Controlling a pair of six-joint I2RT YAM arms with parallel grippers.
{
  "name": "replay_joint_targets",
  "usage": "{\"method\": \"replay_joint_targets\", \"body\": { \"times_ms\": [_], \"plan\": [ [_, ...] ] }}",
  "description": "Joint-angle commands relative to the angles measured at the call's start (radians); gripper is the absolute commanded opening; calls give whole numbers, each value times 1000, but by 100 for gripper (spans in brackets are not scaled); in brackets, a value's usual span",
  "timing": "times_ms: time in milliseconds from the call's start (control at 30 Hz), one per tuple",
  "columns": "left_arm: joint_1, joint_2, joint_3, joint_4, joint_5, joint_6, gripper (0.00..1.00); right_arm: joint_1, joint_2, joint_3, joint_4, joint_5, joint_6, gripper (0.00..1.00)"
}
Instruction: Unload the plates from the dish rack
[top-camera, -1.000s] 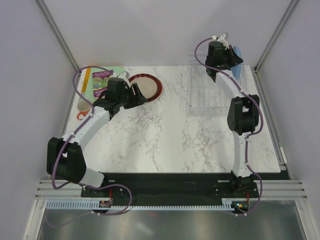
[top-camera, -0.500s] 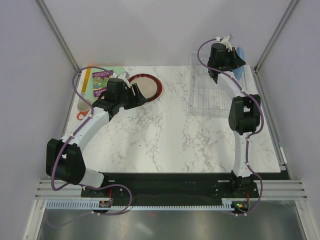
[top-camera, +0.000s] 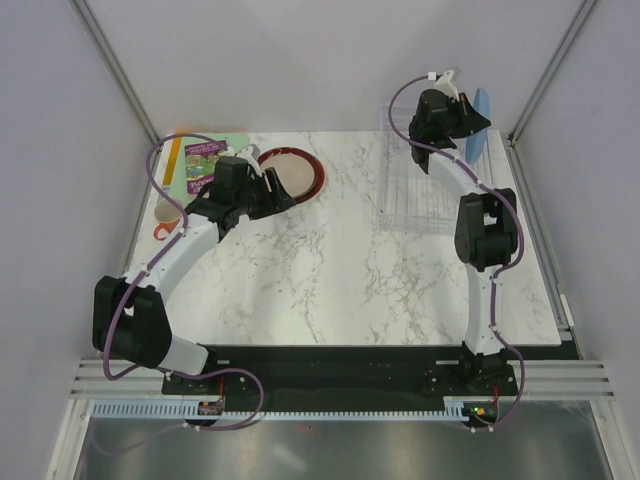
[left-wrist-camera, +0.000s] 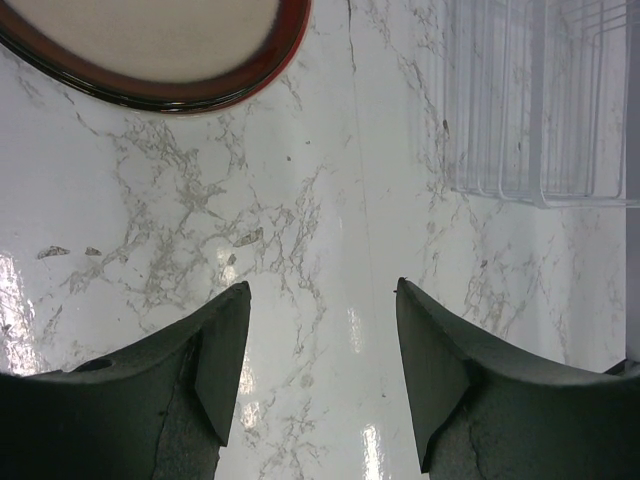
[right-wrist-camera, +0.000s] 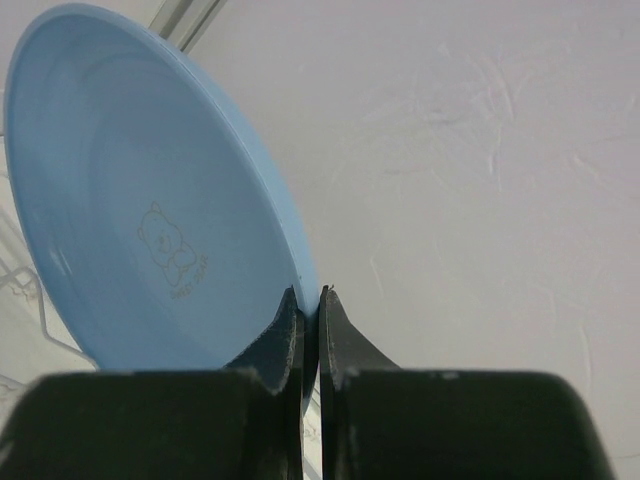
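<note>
My right gripper (right-wrist-camera: 311, 300) is shut on the rim of the light blue plate (right-wrist-camera: 150, 200) and holds it on edge in the air above the far right end of the clear dish rack (top-camera: 418, 188). The plate also shows in the top view (top-camera: 481, 118) beside my right gripper (top-camera: 468, 118). The dark red-rimmed plate with a cream centre (top-camera: 303, 172) lies flat on the table at the back left, and also shows in the left wrist view (left-wrist-camera: 150, 50). My left gripper (left-wrist-camera: 322, 300) is open and empty, well above the marble just in front of that plate. The rack (left-wrist-camera: 540, 110) looks empty. The red-and-teal and small cream plates are out of view.
A green and purple book (top-camera: 203, 155) with a yellow strip beside it lies at the back left corner. A white mug with an orange handle (top-camera: 165, 221) stands at the left edge. Grey walls close in the table on three sides.
My right gripper still holds the light blue plate in about the same place above the rack. The left arm has not moved.
</note>
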Motion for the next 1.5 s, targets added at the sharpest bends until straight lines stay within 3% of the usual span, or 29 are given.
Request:
{"method": "replay_joint_targets", "body": {
  "times_ms": [0,200,267,300,333,467,567,600,833,1067,1467],
  "plan": [
    [-3,-13,-10,27,34,-10,67,4,-104,-13,178,40,-82,0],
    [-3,-42,-13,24,34,-4,67,25,-203,-74,127,42,-4,0],
    [-1,-61,-17,22,35,-6,70,31,-274,-59,-47,-7,103,0],
    [-1,-67,-17,22,38,-7,73,38,-301,-38,-265,-28,269,0],
    [-3,-75,-17,24,46,-10,74,41,-359,-10,-340,-58,353,0],
    [-3,-107,-9,33,77,-24,79,56,-501,8,-675,-286,612,0],
    [-3,-139,-29,76,129,-47,83,64,-579,12,-886,-534,780,0],
    [-3,-153,-36,118,141,-56,86,68,-622,1,-948,-681,807,0],
    [-3,-122,-85,349,337,-144,96,84,-850,-274,-947,-1167,999,0],
    [-5,-84,-156,623,440,-291,100,104,-973,-401,-910,-1381,1090,0],
    [-38,-49,-162,702,436,-354,100,172,-1004,-508,-841,-1500,1156,0]
  ]
}}
